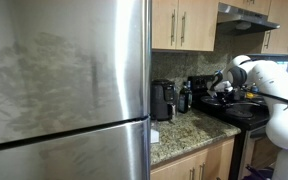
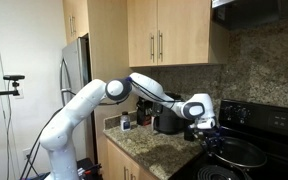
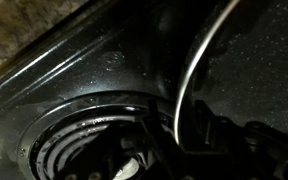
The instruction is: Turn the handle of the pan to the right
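Pan [image 2: 236,152] is sitting on the black stove [image 2: 269,118], near its back. The white arm [image 2: 84,105] is reaching to the stove from in front of the counter, past the coffee maker [image 2: 167,122]. The claw [image 2: 206,137] is hanging low at the pan's rim; it is a little apart. I think it is lining up. Next it is needing to find the handle, hidden here, and push it right.
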Robot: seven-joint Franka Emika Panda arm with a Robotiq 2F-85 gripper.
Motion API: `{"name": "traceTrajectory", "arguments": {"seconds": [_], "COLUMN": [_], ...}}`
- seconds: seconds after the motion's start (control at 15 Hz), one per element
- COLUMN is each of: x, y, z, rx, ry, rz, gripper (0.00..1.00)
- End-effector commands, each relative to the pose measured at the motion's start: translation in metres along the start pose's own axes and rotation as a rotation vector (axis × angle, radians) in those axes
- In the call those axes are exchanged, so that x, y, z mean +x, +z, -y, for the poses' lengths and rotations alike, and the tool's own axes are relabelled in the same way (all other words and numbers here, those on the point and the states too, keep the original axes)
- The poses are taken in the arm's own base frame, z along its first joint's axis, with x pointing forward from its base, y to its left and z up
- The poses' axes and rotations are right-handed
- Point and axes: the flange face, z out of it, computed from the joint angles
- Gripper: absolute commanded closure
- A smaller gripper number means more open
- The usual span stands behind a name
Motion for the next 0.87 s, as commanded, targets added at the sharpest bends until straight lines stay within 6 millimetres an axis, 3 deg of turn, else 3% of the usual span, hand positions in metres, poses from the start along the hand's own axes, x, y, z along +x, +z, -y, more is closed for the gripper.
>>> {"name": "traceTrajectory", "arguments": {"seconds": [0.0, 0.27, 0.67, 0.73, 0.8], "x": [0.003, 0.005, 0.02, 0.012, 0.016], "y": [-0.014, -0.046, -0.134, -0.109, -0.124], "z": [0.004, 0.006, -0.016, 0.008, 0.003], "rx": [0.061, 0.137, 0.255, 0.227, 0.242], "ry": [0.035, 0.011, -0.205, -0.141, -0.166], "rz": [-0.027, -0.027, 0.115, 0.049, 0.071], "gripper": [0.34, 0.02, 0.0, 0.0, 0.0]}}
